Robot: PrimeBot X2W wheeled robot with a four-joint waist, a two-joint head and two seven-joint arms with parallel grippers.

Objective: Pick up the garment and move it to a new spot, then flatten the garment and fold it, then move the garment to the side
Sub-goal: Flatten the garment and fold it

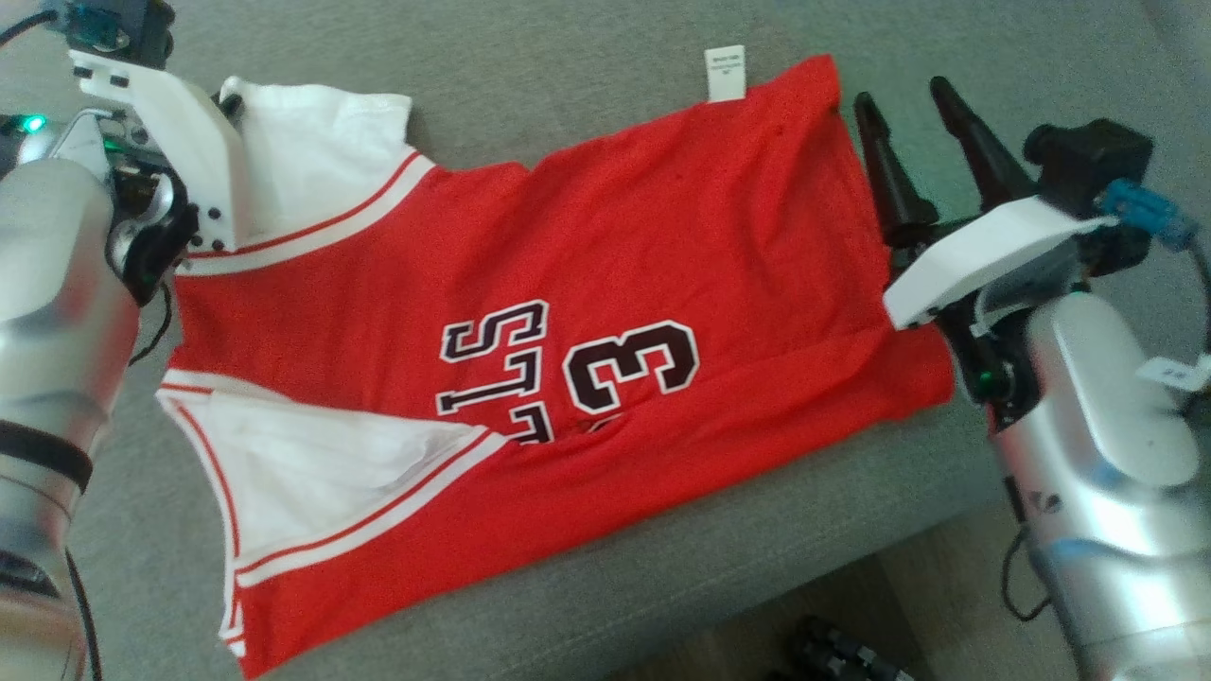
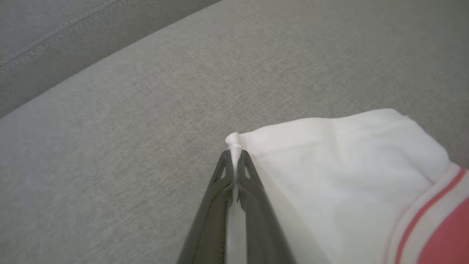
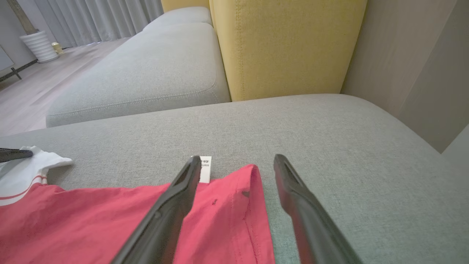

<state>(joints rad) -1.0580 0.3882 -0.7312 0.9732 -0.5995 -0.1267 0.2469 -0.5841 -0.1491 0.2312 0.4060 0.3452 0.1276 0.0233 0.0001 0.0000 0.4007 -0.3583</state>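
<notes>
The garment [image 1: 587, 359] is a red jersey with white sleeves, red-and-white trim and black lettering, spread on a grey sofa seat. My left gripper [image 2: 234, 154] is shut on the corner of the far white sleeve [image 2: 329, 165], a pinch of white cloth sticking out past its tips. In the head view that sleeve corner shows just past the left wrist. My right gripper [image 1: 908, 99] stands open beside the garment's hem, its fingers [image 3: 293, 190] straddling the far hem corner [image 3: 249, 183] near a white label [image 1: 726, 73].
The grey sofa seat [image 1: 587, 57] ends at a front edge [image 1: 804, 558] below the garment, with floor beyond. A yellow cushion [image 3: 285, 44] stands behind the seat, and another grey seat [image 3: 146, 73] lies farther back.
</notes>
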